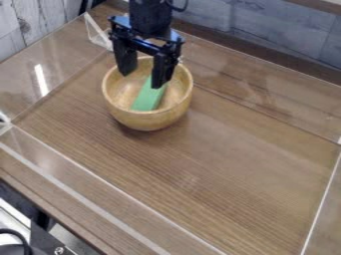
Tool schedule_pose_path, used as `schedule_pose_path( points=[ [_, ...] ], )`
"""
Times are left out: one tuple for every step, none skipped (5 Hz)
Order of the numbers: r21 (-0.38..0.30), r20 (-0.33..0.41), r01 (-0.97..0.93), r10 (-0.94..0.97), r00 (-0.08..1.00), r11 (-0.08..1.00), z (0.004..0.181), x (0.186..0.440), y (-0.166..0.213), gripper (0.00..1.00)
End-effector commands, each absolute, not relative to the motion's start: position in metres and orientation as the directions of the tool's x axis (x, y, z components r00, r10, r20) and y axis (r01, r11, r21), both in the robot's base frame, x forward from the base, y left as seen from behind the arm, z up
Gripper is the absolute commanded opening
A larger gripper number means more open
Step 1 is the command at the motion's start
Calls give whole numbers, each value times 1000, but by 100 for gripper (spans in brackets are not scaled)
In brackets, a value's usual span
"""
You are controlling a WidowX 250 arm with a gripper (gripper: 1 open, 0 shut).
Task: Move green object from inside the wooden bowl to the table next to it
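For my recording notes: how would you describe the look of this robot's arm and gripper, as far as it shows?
The visible arm and its gripper are black or very dark throughout. The gripper has two dark fingers, slim towards their ends, below a bulkier body. Any markings or cables are too small and blurred to make out.

Robot arm (147, 10) cut off at top edge of pic
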State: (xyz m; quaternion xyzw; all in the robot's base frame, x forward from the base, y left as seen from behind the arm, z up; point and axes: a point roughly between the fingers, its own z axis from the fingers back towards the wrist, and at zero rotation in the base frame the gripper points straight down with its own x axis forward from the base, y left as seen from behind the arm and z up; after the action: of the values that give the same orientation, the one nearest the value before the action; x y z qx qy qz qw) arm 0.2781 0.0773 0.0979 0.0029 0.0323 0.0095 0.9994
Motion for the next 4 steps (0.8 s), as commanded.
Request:
schedule_pose_path(
  points=[
    [24,-10,5,-4,1000,1000,102,283,86,100],
    [26,-9,-8,8,1000,1000,95,285,84,100],
    [24,-2,-13,13,1000,1000,88,286,82,100],
    [26,-2,-25,25,1000,999,88,290,74,100]
  ],
)
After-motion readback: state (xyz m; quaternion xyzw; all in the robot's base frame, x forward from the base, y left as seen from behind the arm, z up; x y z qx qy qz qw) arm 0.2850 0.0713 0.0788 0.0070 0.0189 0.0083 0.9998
